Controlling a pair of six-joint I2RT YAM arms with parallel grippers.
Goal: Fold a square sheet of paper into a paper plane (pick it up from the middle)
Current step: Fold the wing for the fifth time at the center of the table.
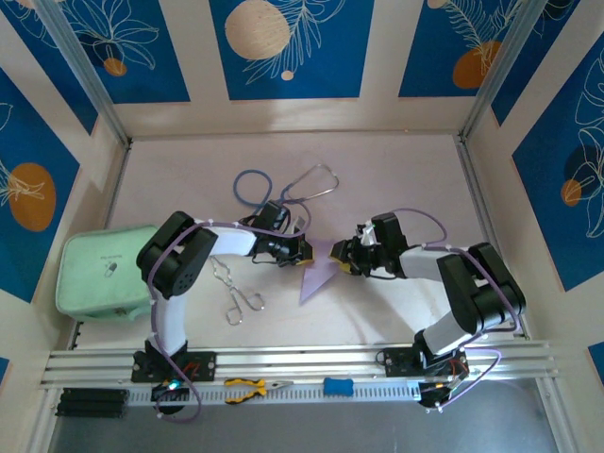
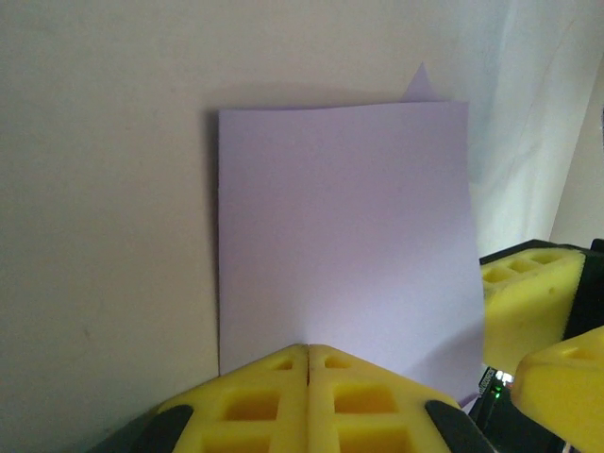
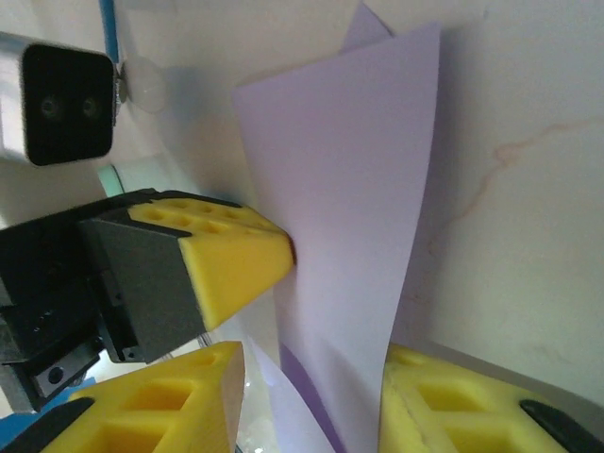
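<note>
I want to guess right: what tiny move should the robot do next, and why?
Probably close the right gripper: its yellow fingers stand open either side of the thin pale lilac paper sheet, which the left gripper pinches shut.

Around the sheet of paper [image 1: 318, 276], the table [image 1: 326, 326] lies bare at 5 and 6 o'clock. The left gripper [image 1: 304, 250] crowds 10, the right gripper [image 1: 342, 255] 2. The stethoscope [image 1: 253, 173] lies farther off at 11, and the forceps [image 1: 227, 283] and pouch [image 1: 99, 274] at 9.

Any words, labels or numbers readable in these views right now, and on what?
No text can be read.
On the mint-green pouch: a small dark mark with faint print, too small and blurred to read.
On the lilac paper: nothing; the side in view is blank.
</note>
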